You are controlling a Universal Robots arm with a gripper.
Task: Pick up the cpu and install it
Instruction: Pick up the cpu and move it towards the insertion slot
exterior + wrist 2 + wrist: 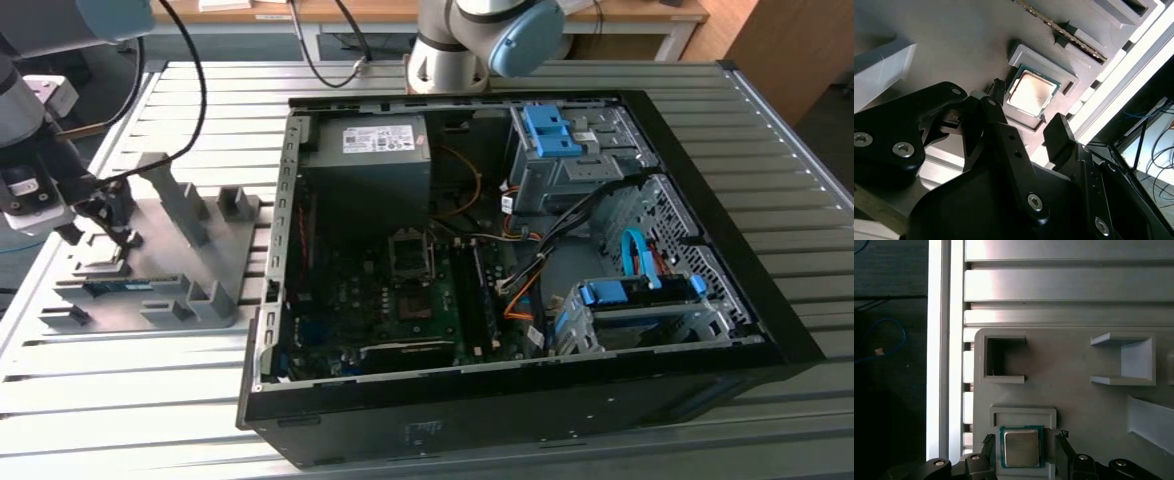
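**Gripper open astride the cpu, chip in its fixture pocket**

In the exterior view I saw the gripper (118,236) lowered over the grey parts fixture (200,265), which lay on the slatted metal table (134,400) at nine o'clock from the open computer case (747,300). The arm's base (461,45) stood at twelve o'clock from the case.

In both wrist views the cpu (1021,447) (1032,91) lay flat, silver top up, in a shallow square pocket of the fixture. The gripper (1025,436) (1027,101) was spread wide, with one black finger on each of two opposite sides of the chip. In the first wrist view I could see a thin strip of grey fixture between each fingertip (988,442) and the chip's edge, so the tips looked apart from it and nothing was gripped. The cpu had not been lifted.

The memory stick (1064,30) stood on edge in a slot just beside the cpu's pocket; in the exterior view it (118,287) sat at six o'clock from the gripper.

Inside the case, the motherboard (387,300) lay flat, with its square processor socket (411,250) near the middle and the grey power supply (367,150) at twelve o'clock from that socket. Blue drive caddies (547,130) sat at one and three o'clock from it.
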